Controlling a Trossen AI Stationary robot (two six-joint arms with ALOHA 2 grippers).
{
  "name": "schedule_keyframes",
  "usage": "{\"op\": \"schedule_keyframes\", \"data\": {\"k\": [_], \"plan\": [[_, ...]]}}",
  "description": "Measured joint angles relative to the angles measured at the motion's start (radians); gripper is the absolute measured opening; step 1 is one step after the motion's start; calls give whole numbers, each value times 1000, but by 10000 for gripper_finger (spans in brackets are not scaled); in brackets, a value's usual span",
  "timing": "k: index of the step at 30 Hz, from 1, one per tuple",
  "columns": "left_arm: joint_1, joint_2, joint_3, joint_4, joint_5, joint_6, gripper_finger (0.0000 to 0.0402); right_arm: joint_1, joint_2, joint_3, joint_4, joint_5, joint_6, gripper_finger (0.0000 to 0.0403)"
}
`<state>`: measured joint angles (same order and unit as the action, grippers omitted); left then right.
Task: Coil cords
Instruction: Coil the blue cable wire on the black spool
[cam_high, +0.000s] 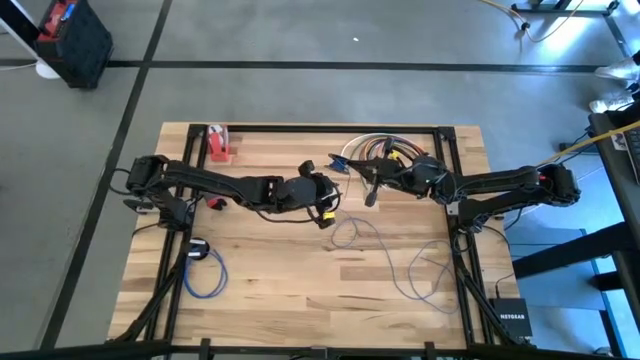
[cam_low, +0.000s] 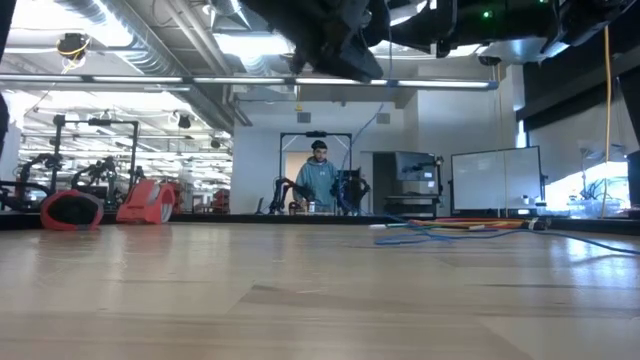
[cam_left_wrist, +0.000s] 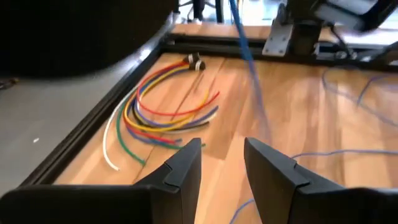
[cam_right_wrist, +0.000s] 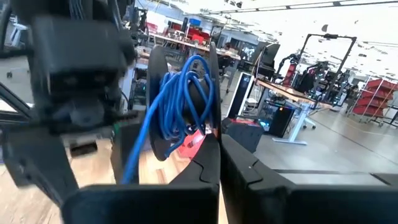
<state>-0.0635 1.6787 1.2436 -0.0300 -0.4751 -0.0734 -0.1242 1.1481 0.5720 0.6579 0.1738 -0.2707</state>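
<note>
The right hand (cam_right_wrist: 217, 146), raised over the desk's (cam_high: 300, 270) far middle, is clenched on a blue cord (cam_right_wrist: 180, 93) wound round a black spool (cam_right_wrist: 155, 106). The left hand (cam_left_wrist: 221, 165) hangs released beside it, empty. Loose blue cord (cam_high: 400, 255) trails near-right; feed it under steady tension so the turns stay neat.

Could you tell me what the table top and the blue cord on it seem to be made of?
Table top: apparently wood, light, smooth finish; plank seams and grain show. Blue cord: probably plastic-sheathed wire; thin, uniformly coloured, lying in loose curves.
</note>
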Motion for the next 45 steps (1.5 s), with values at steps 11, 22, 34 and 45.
{"op": "schedule_keyframes", "data": {"k": [11, 22, 34, 45], "plan": [[-31, -10, 1, 21, 62, 16, 115, 0, 0, 0, -5, -1, -3, 0], [48, 65, 1, 98, 282, -42, 91, -1, -1, -1, -5, -1, -23, 0], [53, 67, 1, 97, 334, 20, 24, 0, -1, -1, -10, -8, -23, 0], [61, 64, 1, 0, 175, 24, 4, 0, -16, -2, 10, -107, 35, 0]]}}
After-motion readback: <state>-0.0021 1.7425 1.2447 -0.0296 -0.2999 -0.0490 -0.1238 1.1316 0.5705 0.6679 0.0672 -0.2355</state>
